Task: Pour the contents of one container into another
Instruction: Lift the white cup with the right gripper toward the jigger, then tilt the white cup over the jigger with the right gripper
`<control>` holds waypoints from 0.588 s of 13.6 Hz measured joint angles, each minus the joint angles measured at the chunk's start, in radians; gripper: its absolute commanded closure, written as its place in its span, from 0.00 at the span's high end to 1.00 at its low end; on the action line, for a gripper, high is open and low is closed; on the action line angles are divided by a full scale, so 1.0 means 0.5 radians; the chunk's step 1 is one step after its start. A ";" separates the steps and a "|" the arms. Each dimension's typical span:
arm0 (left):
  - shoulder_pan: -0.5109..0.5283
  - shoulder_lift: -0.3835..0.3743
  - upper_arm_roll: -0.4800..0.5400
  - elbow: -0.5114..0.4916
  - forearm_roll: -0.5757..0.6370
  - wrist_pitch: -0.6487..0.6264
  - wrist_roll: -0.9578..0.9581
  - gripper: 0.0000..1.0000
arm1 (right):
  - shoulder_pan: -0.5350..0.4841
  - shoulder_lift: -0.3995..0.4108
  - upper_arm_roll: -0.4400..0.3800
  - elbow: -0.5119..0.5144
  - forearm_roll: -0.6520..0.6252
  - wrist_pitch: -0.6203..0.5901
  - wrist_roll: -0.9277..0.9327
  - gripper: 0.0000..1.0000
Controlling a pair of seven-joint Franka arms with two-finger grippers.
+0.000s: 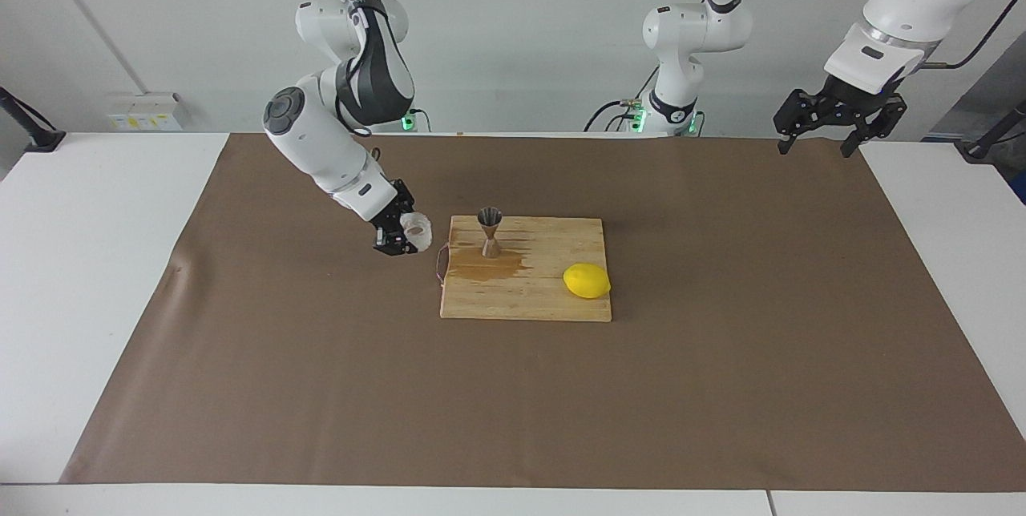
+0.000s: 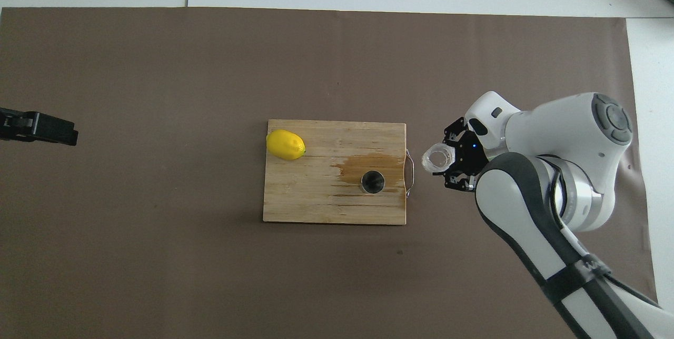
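The right gripper (image 1: 405,234) pinches the glass cup (image 1: 417,231) left of centre in the facing frame, holding it tilted over the brown mat (image 1: 321,388) — just off the handle end of the wooden board (image 1: 529,300). In the overhead frame the cup (image 2: 438,159) shows its open mouth right of the board (image 2: 305,202). The jigger (image 1: 490,232) stands upright on the board at mid-frame, a wet stain (image 1: 481,266) spread around its foot. A lemon (image 1: 587,280) lies on the board's lower right corner. The left gripper (image 1: 826,135) waits at the upper right — fingers spread, over the mat's edge.
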 measured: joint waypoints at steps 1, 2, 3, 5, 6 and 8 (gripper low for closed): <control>0.000 0.000 0.000 0.000 0.000 0.000 0.000 1.00 | 0.039 0.000 0.000 0.005 -0.012 0.002 0.024 0.20; 0.000 0.000 0.000 0.000 0.000 0.000 0.000 1.00 | 0.067 0.000 0.000 0.015 -0.026 0.003 0.028 0.18; 0.000 0.000 0.000 0.000 0.000 0.000 0.000 1.00 | 0.085 0.000 0.000 0.028 -0.059 0.003 0.032 0.17; 0.000 0.000 0.000 0.000 0.000 0.000 0.000 1.00 | 0.112 0.000 0.000 0.051 -0.087 0.004 0.034 0.12; 0.000 0.000 0.000 0.000 0.000 0.000 0.000 1.00 | 0.131 0.000 0.000 0.058 -0.093 0.004 0.034 0.10; 0.000 0.000 0.000 0.000 0.000 0.000 0.000 1.00 | 0.186 0.000 0.000 0.067 -0.154 0.013 0.048 0.09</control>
